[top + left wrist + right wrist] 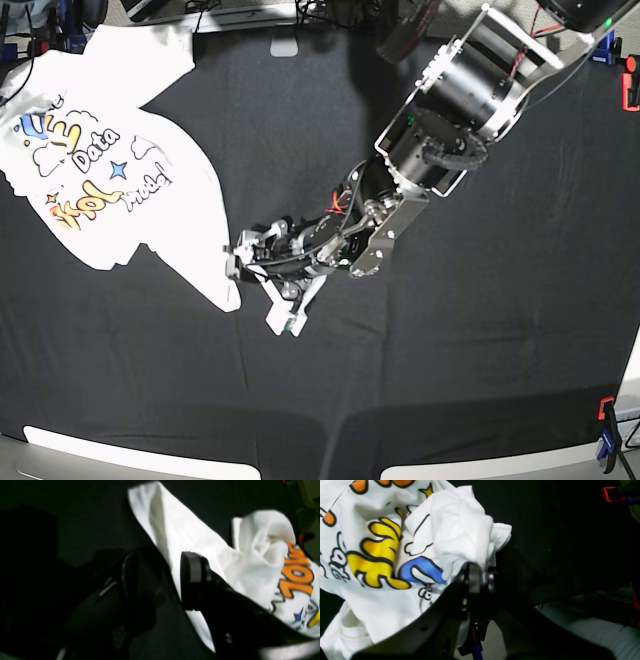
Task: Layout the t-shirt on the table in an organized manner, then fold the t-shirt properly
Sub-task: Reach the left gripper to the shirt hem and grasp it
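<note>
Left wrist view: one tee [200, 555] lies crumpled on the black table [87, 517]. The left gripper [160, 580] stands part open, its right finger [192, 580] just beside the white edge (nothing held).

Right wrist view: the right gripper [480, 577] is pinched tight on a fold of the tee [382, 555].

Base view: one tee [110, 180] sits far left; the left gripper [262, 280] is at its near corner. The right gripper is not seen here.
</note>
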